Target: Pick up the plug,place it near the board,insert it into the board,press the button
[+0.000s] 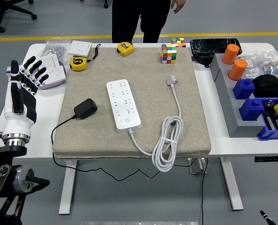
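Plug untouched; left hand raised at left table edge.

The left hand [24, 82] stands with fingers spread, holding nothing. The plug [85, 108], a black adapter, lies on the mat [195, 117] to the hand's right and slightly nearer, its long axis running near-left to far-right. The board [123, 103] lies just right of the plug, apart from it. Left is the only hand fully in view, so it is the one placed to reach.

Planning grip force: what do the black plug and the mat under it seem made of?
Black plug: probably hard plastic, matte with a faint sheen, with a thin rubbery-looking cord. Mat: coarse woven fabric, likely over padding, judging by its beige weave and thick soft edge.
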You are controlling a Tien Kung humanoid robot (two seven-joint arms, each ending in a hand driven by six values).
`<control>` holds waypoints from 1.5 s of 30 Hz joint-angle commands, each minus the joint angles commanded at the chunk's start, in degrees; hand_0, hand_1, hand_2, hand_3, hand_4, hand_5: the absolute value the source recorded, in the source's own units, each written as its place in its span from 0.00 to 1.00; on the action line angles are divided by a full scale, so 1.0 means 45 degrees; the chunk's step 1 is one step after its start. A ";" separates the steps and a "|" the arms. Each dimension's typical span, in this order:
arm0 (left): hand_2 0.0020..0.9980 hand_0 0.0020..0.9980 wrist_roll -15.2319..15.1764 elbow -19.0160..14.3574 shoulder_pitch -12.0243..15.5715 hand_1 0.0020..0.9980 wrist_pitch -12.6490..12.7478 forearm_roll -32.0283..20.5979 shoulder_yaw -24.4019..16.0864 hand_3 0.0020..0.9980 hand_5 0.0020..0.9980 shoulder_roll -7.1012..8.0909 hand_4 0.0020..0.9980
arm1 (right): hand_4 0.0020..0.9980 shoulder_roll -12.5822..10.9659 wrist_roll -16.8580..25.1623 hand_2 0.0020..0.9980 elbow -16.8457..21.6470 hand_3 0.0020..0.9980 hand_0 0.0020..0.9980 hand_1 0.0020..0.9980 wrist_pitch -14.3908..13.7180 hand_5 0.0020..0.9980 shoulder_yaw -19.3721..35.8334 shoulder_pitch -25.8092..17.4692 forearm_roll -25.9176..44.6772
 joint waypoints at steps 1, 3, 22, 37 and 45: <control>0.83 0.76 -0.0004 -0.0002 0.0006 0.81 0.0004 -0.0004 0.0000 0.82 1.00 0.0000 1.00 | 1.00 0.0002 0.0000 0.83 0.0000 0.84 0.91 0.88 -0.0001 1.00 0.0001 -0.0005 -0.0001; 0.83 0.76 -0.0007 -0.0002 0.0010 0.81 0.0008 -0.0005 -0.0002 0.82 1.00 0.0000 1.00 | 1.00 0.0005 -0.0002 0.83 0.0000 0.84 0.91 0.88 -0.0002 1.00 0.0004 -0.0011 -0.0008; 0.83 0.76 -0.0028 -0.0043 -0.0027 0.80 0.0033 -0.0009 -0.0014 0.82 1.00 0.0000 1.00 | 1.00 0.0047 0.0000 0.84 0.0000 0.84 0.91 0.88 -0.0019 1.00 0.0087 0.0025 0.0011; 0.83 0.76 -0.0038 -0.0062 -0.0030 0.80 0.0068 -0.0032 -0.0030 0.82 1.00 0.0000 1.00 | 1.00 0.0066 0.0003 0.84 0.0000 0.84 0.91 0.88 -0.0030 1.00 0.0053 0.0063 0.0076; 0.83 0.76 -0.0047 -0.0068 -0.0023 0.80 0.0077 -0.0028 -0.0020 0.82 1.00 0.0000 1.00 | 1.00 0.0057 0.0002 0.84 0.0000 0.84 0.90 0.88 -0.0034 1.00 0.0051 0.0058 0.0068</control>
